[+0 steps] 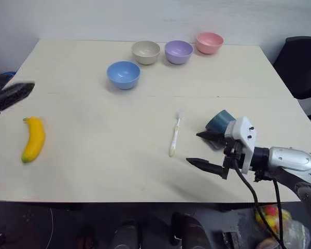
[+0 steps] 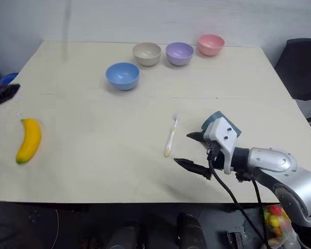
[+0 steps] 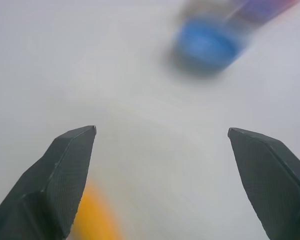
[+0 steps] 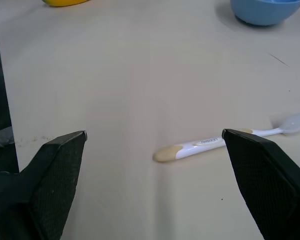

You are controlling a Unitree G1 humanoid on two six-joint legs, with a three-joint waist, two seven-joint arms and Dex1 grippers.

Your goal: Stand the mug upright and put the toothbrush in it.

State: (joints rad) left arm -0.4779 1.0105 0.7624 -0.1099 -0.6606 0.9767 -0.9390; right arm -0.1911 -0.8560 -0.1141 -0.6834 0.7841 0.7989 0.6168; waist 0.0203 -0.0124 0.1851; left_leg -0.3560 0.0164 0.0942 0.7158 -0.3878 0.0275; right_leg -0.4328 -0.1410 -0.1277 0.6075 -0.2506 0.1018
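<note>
Here's the pale wooden counter, and the right gripper hangs low over its near right part, black jaws spread wide with nothing between them. Just behind that gripper sits the dark slate-blue mug, partly hidden by the white wrist housing; whether it stands upright or lies tipped is hard to tell. Just beside the gripper, toward the middle of the counter, lies the slim toothbrush with a cream handle and white head, flat on the surface, head pointing away toward the bowls. The right wrist view catches it lying between the two spread fingertips, handle end nearer the middle.

Over at the left edge, the left gripper hovers with jaws wide apart too, empty, above the counter near the thick yellow banana.

At the far side, four round bowls: a light blue one nearest, then a beige one, a lilac one and a pink one in a row.
</note>
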